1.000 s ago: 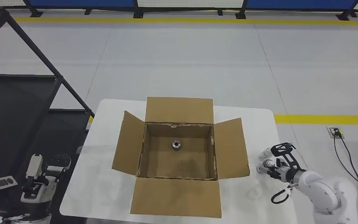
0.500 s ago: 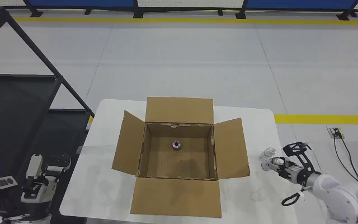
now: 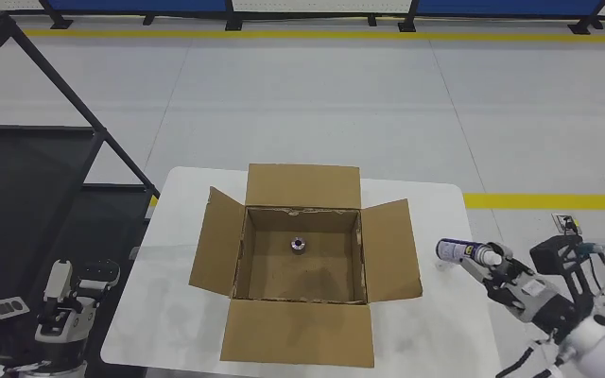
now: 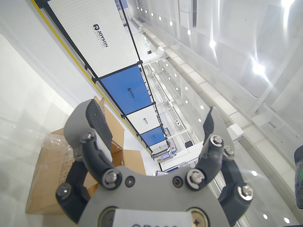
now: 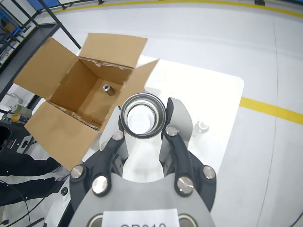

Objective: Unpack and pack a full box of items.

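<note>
Seemingly mid-task, the right tool [image 5: 144, 116] clenches a spray can [image 3: 463, 251] near the open cardboard box [image 3: 295, 331], where one small metal cylinder [image 3: 298, 245] sits; the left tool [image 4: 152, 114] gapes empty.

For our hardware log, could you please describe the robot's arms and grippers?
The left gripper and right gripper each have a grey metal base plate, silver screws, black linkages, grey fingers with dark pads and a white label. The right arm is white, with a black cable.
</note>
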